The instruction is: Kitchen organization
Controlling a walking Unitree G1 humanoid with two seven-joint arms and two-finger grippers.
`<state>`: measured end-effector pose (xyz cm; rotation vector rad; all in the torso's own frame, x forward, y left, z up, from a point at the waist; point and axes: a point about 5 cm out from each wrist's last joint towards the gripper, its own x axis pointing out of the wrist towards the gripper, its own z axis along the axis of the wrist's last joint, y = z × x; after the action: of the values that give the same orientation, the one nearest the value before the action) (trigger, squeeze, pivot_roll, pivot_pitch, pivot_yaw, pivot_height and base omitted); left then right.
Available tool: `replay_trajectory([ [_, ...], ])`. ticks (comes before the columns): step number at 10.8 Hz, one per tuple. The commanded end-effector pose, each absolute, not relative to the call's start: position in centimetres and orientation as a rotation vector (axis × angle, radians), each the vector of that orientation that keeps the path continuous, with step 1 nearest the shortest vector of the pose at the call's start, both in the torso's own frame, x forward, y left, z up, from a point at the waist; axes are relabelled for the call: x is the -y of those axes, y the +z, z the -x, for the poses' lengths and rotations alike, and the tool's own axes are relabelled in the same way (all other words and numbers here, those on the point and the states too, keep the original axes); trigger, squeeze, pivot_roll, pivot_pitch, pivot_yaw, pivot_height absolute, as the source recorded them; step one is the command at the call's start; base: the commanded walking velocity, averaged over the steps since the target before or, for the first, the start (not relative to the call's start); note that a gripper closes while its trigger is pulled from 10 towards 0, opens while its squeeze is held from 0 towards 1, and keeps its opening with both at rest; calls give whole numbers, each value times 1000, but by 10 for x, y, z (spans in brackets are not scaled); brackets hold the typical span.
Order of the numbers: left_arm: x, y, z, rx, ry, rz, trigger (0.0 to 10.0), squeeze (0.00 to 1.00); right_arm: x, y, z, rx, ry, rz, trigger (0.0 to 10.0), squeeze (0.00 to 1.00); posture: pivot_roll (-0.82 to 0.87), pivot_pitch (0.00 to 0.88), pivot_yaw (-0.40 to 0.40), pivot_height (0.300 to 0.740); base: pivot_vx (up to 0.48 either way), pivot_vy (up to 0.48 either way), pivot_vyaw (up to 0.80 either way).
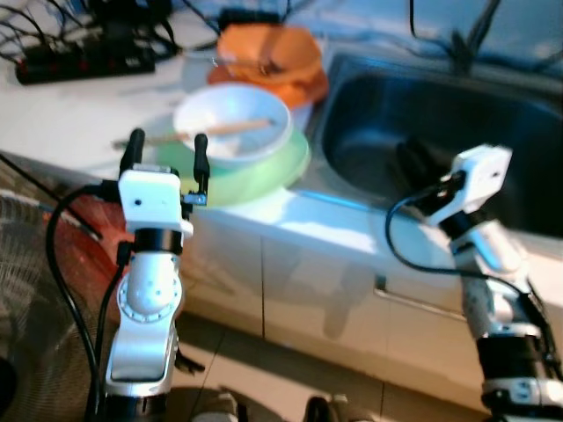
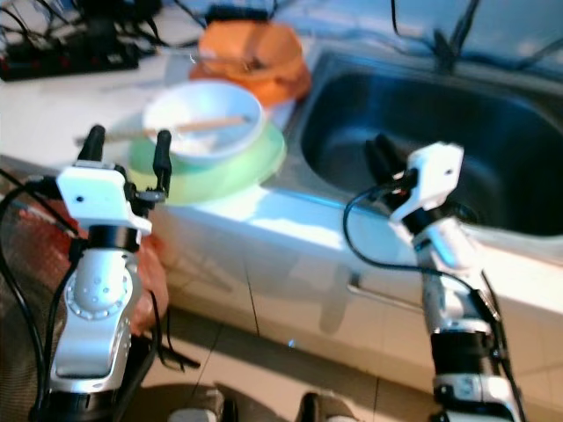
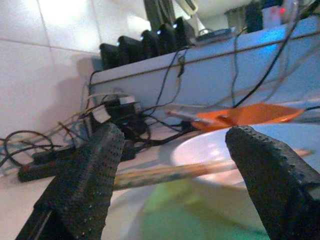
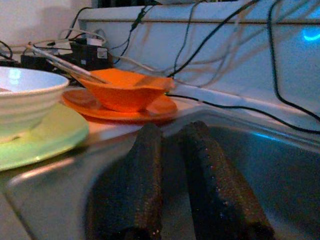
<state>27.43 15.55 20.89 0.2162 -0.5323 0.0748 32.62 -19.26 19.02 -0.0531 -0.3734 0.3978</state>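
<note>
The greatest risk is judged to lie with the long wooden chopstick (image 1: 207, 131) that is laid loosely across the round white ceramic bowl (image 1: 234, 123). It overhangs the rim toward the left gripper (image 1: 164, 151), and a finger carried forward could knock it off the white countertop (image 1: 70, 110). The white bowl itself is stacked on a pale green round plate (image 1: 264, 171); a one-sided push could slide or tip the stack.

The left gripper is held nearly level at the counter edge, its two black fingers (image 3: 85, 185) spread well apart, with the chopstick and white bowl just ahead of and between them; nothing is gripped. Beyond the white bowl, an orange plastic bowl (image 4: 125, 90) is seen on an orange plate (image 4: 150, 111), with a utensil resting in it. A black power strip (image 1: 84, 63) with tangled cables is seen farther off, and a snag there is possible.

The right gripper (image 4: 177, 180) is extended over the stainless steel sink (image 1: 493, 114), its fingers drawn close together with only a narrow gap, holding nothing; the dishes lie off to its side.
</note>
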Motion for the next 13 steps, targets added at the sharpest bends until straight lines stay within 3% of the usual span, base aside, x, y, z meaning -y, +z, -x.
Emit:
replay_trajectory([
  [1, -158, 209, -272, 535, 81, -210, 10000, 0, 189, 189, -326, 372, 408, 49, 10000, 0, 88, 181, -11, 740, 0, 0, 0],
  [4, -154, 212, -271, 562, 60, -218, 10000, 0, 189, 190, -326, 377, 405, 46, 10000, 0, 88, 181, -11, 740, 0, 0, 0],
  [9, -112, 190, -268, 422, -213, -40, 10000, 0, 188, 189, -326, 378, 404, 41, 10000, 0, 88, 173, -12, 740, 0, 0, 0],
  [13, -142, 189, -272, 402, -61, 225, 10000, 0, 189, 187, -326, 377, 397, 39, 10000, 0, 90, 178, -13, 740, 0, 0, 0],
])
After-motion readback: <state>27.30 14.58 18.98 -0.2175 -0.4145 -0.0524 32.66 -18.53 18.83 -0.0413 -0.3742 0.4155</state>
